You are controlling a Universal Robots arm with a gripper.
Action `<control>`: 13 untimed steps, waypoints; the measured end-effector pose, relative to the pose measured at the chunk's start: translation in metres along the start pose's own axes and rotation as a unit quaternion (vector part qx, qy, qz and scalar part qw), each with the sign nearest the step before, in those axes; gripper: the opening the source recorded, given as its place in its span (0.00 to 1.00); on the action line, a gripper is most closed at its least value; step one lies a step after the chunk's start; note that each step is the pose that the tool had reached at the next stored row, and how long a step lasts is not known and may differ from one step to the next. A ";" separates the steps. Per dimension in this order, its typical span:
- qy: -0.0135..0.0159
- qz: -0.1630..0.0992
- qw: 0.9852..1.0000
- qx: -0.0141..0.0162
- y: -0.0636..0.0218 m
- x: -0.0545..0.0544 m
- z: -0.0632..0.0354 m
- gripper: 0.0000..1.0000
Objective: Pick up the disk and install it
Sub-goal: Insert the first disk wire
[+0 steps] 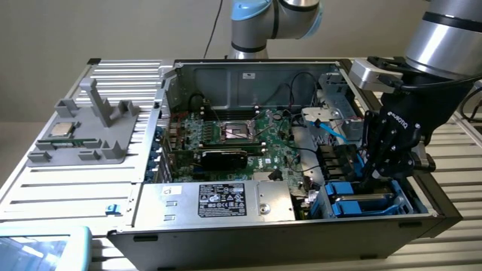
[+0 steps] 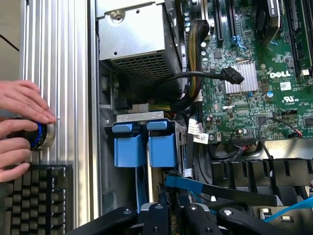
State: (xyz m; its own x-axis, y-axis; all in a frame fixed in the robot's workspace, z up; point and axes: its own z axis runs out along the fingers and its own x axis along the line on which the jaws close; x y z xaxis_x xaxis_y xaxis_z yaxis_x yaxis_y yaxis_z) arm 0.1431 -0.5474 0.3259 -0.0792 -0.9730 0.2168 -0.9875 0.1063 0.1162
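- Disk [image 1: 360,199] is found inside the open case [image 1: 226,240], in the drive bay at the corner toward the exterior view's right. It stands on edge in its blue frame.
- Gripper [image 1: 373,182] is lowered into that bay, directly over the disk. Its fingers are drawn nearly together into a narrow point. Nothing is seen pinched between them. The tip is at the blue frame, touching or just above; which cannot be told.
- In the wrist view, two blue frame ends [image 2: 129,149] are seen side by side in the bay, level with each other. Which one belongs to the disk cannot be told.
- Grey stand [image 1: 90,141], outside the case toward the exterior view's left, is seen holding a chip [image 1: 62,130] and a narrow green circuit board.
- A person's hand [image 2: 22,129] is rested on a knob [image 2: 39,136] beside a keyboard [image 2: 36,198].

Progress, as judged: pick-up and carry appear done, and the disk is placed in its bay. Full seating or latching cannot be confirmed. The gripper is not yet withdrawn, so installation is taken as close to finished but not closed out.
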 end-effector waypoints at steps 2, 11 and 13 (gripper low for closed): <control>0.000 0.000 1.000 0.001 0.0000 0.000 -0.0011 0.18; 0.000 0.001 1.000 0.003 0.0006 0.001 -0.0048 0.25; 0.000 0.001 1.000 0.003 0.0006 0.001 -0.0049 0.25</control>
State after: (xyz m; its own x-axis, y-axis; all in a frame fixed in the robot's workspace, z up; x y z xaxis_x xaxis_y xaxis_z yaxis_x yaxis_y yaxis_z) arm 0.1431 -0.5474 0.3309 -0.0804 -0.9730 0.2165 -0.9882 0.1063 0.1107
